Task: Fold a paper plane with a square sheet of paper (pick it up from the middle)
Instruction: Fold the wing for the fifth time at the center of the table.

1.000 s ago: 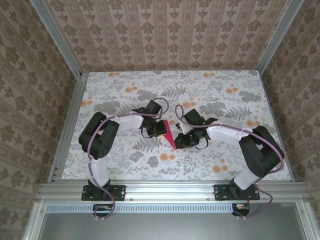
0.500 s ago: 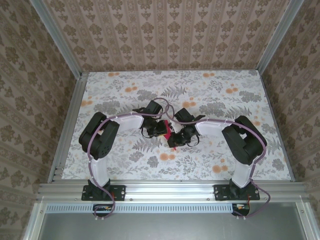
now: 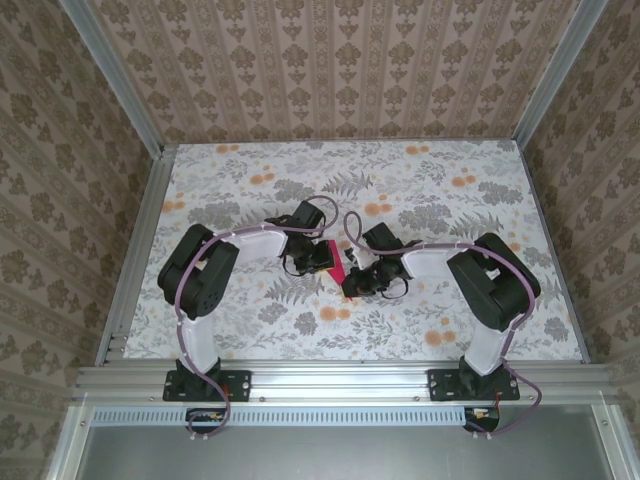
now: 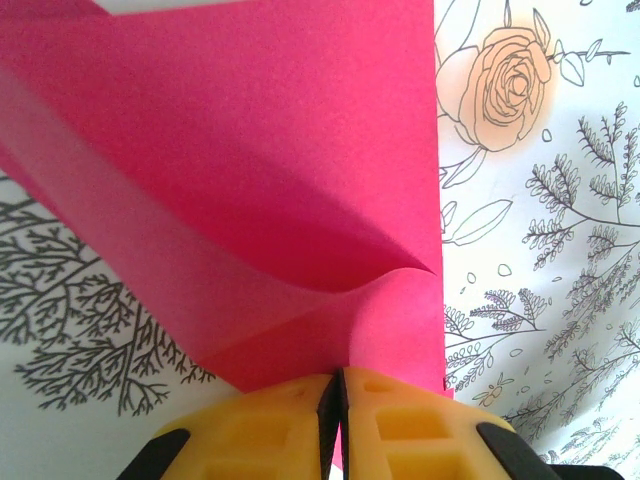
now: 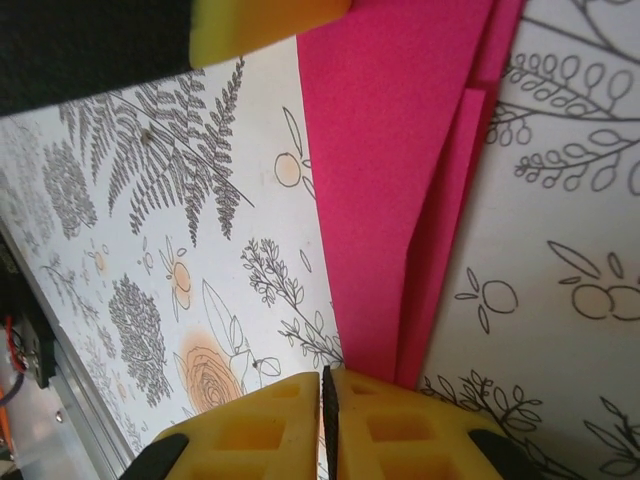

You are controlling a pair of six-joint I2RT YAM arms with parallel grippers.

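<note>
The magenta-red paper [image 3: 338, 272], folded into a narrow layered shape, lies between the two arms at the table's middle. My left gripper [image 3: 324, 260] is shut on one end of it. In the left wrist view the paper [image 4: 300, 180] bends up from the table into the closed yellow fingers [image 4: 270, 420] of that gripper [image 4: 335, 385]. My right gripper [image 3: 353, 285] sits at the paper's other end. In the right wrist view it [image 5: 327, 385] is shut, its tips touching the end of the folded strip [image 5: 400, 150]. I see no paper between its pads.
The floral tablecloth [image 3: 440, 200] covers the table, fenced by aluminium rails [image 3: 140, 250] and patterned walls. One yellow finger of the left gripper [image 5: 265, 25] shows at the top of the right wrist view, close to the right gripper.
The right arm has drawn in from the right to the paper's end and its jaws have closed. The left gripper has kept its hold and place.
</note>
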